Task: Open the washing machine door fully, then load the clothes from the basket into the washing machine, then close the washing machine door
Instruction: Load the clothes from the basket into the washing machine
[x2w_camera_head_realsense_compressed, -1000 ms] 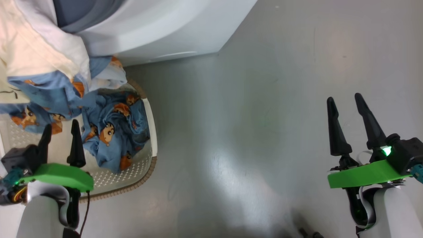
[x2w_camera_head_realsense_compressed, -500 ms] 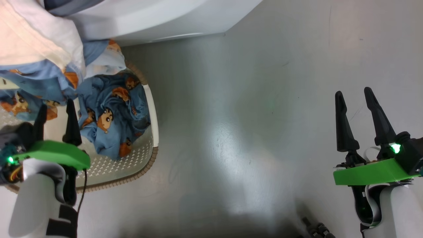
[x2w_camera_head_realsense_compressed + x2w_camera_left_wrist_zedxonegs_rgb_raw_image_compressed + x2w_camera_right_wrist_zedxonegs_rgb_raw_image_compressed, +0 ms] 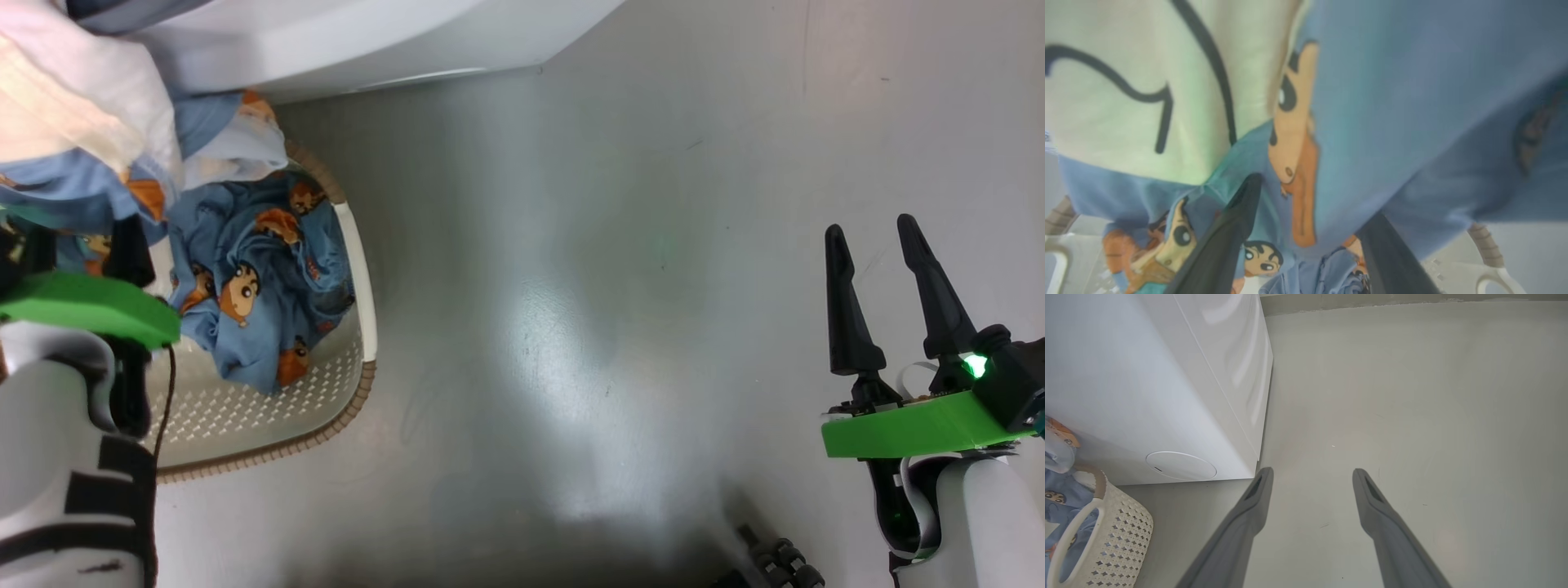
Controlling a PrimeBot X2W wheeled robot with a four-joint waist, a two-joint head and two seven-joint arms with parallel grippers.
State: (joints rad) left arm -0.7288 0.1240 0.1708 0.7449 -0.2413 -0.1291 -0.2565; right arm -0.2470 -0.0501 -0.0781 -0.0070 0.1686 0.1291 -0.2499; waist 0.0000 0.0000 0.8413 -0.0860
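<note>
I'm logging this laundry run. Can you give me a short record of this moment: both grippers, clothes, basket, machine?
left gripper: open, fingers up against a hanging garment, above the basket
right gripper: open, empty, over bare floor
clothes: blue heap in the basket; the hanging garment droops over its far end
basket: on the floor, beside the washing machine
loading: not done

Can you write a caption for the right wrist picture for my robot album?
Open right gripper above the grey floor, washer and basket of clothes at the view's left.
</note>
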